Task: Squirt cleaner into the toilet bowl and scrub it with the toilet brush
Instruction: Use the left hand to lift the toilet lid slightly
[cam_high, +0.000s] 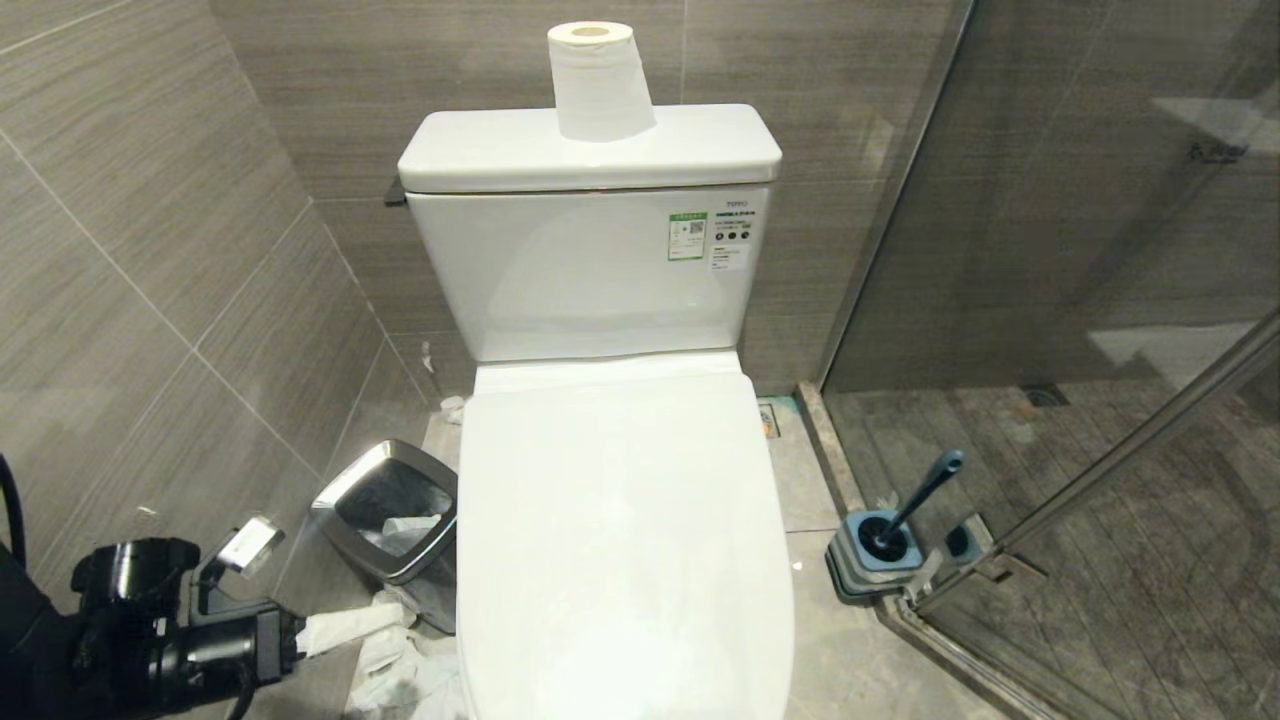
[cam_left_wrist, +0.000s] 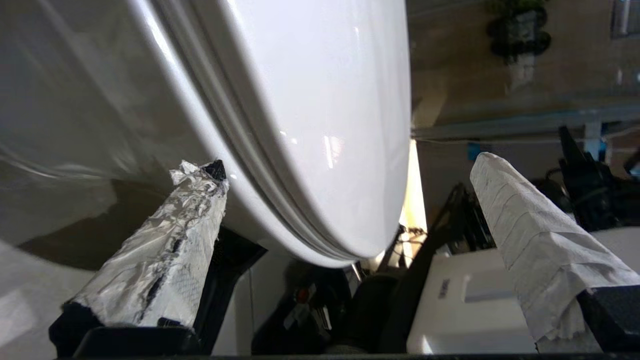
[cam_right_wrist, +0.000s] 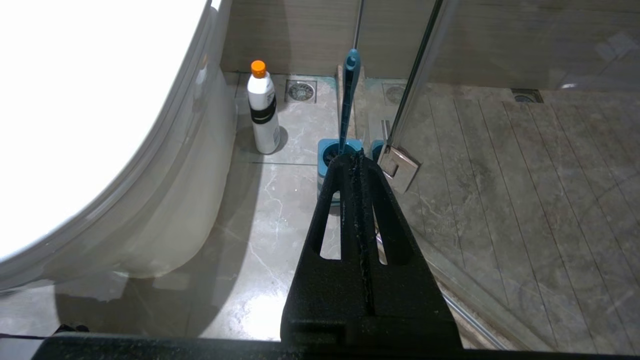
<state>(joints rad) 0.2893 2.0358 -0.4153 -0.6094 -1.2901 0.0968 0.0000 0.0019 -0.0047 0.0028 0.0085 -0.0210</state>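
Beside the toilet bowl (cam_high: 620, 540), on its left flank near the front, the left end effector (cam_high: 350, 628) reaches in low with its fingers spread wide and nothing between them; both fingers are wrapped in white paper, and in the left wrist view one wrapped finger (cam_left_wrist: 165, 250) sits close under the curved edge of the closed seat and lid while the other (cam_left_wrist: 530, 235) stands well apart from it. The toilet bowl is a large glossy white ceramic oval, its white lid down over the seat, with a white cistern (cam_high: 590, 270) behind it carrying a green-and-white sticker and a paper roll (cam_high: 598, 80) standing upright on top. To the right of the toilet bowl, on the grey floor by the glass shower door (cam_high: 1100, 250), the toilet brush (cam_high: 905, 515) stands in its square blue-and-grey holder, its slim dark blue handle leaning away from the toilet bowl. The cleaner (cam_right_wrist: 262, 107), a small white bottle with an orange cap and a dark band of label, stands upright on the floor just beside the toilet bowl's right side, nearer the back wall than the toilet brush. The right end effector (cam_right_wrist: 356, 165) hangs on that side with its black fingers pressed together, empty. A steel-rimmed bin (cam_high: 395, 510) with crumpled paper sits left of the toilet bowl.
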